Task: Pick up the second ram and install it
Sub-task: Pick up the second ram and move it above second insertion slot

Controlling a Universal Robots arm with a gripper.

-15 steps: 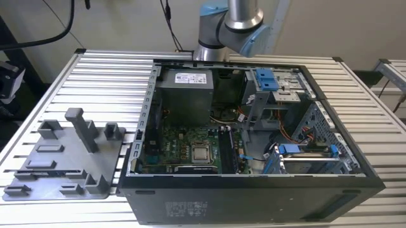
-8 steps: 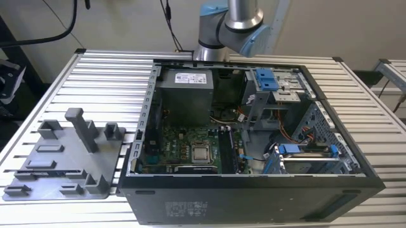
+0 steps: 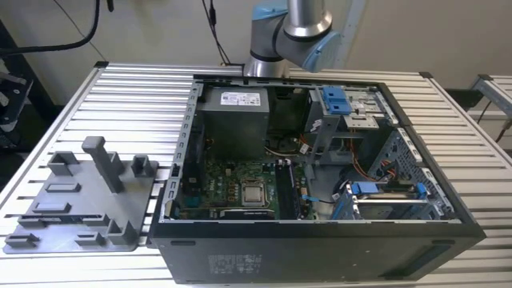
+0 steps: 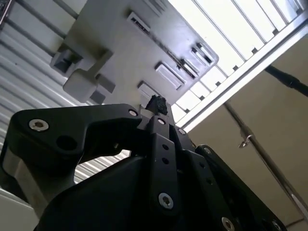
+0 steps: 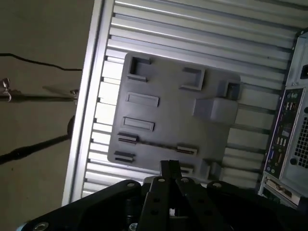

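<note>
Gripper (image 5: 171, 168): jaws closed together with nothing between them, above the tray (image 5: 168, 115).
Ram (image 5: 156, 145): thin dark stick on edge in the tray, between two end holders; lower left of the exterior view (image 3: 68, 217).
Tray: grey, on the slatted table (image 3: 120, 90), at the left of the exterior view, beside the case (image 3: 320, 252).
Case: open, with the green motherboard (image 3: 232, 180) at centre.

There were one robot arm (image 3: 292, 30), one slatted table (image 3: 120, 96), one open computer case (image 3: 320, 252), one green motherboard (image 3: 216, 180), one grey power supply (image 3: 232, 120), two blue drive latches (image 3: 336, 99) (image 3: 376, 188), one grey tray (image 3: 80, 186) and one ram stick (image 5: 156, 144).
</note>
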